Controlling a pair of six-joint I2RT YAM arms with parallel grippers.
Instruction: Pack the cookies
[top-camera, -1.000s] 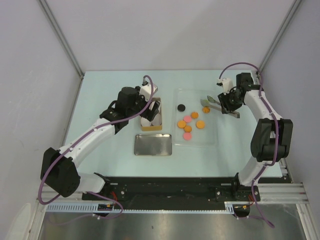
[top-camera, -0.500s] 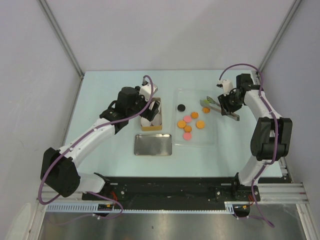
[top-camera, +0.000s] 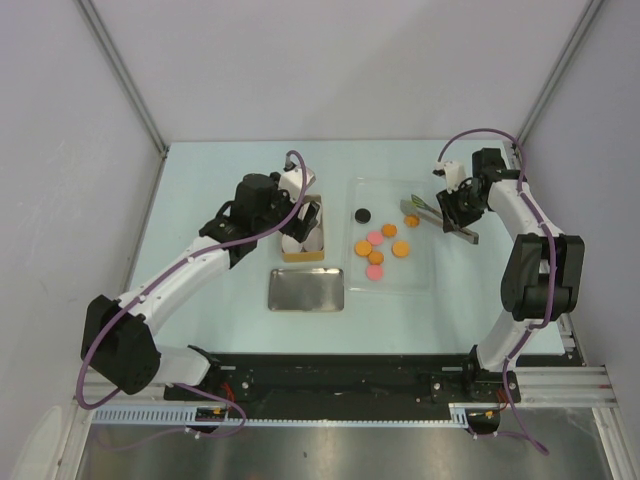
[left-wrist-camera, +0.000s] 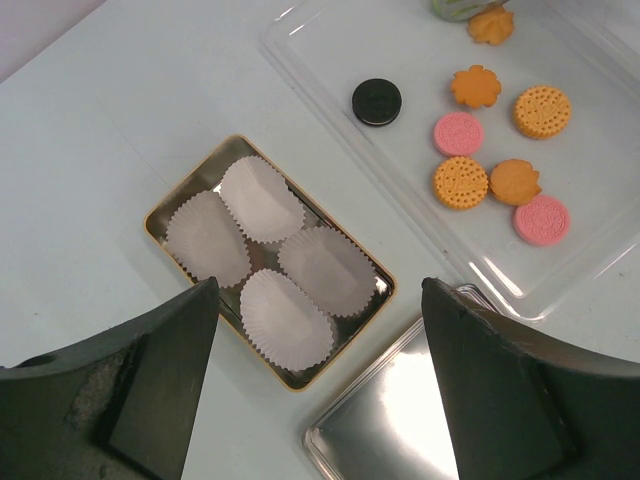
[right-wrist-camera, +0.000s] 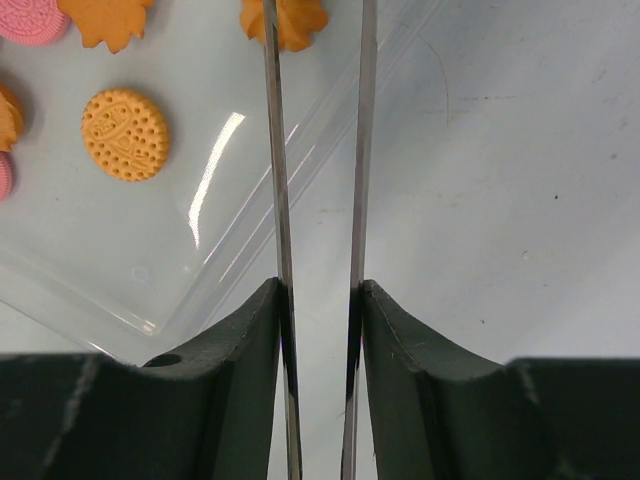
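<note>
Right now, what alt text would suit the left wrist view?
A gold tin holds four empty white paper cups; beside it a clear tray carries cookies: orange, pink, one black. The open left gripper frames the bottom edge.

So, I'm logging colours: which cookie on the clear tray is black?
The round black cookie, lying apart from the orange and pink ones, on the tray side nearest the gold tin.

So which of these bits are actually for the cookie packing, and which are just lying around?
For the job: cookies, clear tray, gold tin, paper cups, tongs in the right claw.
Lying about: only the silver lid, maybe needed later.
</note>
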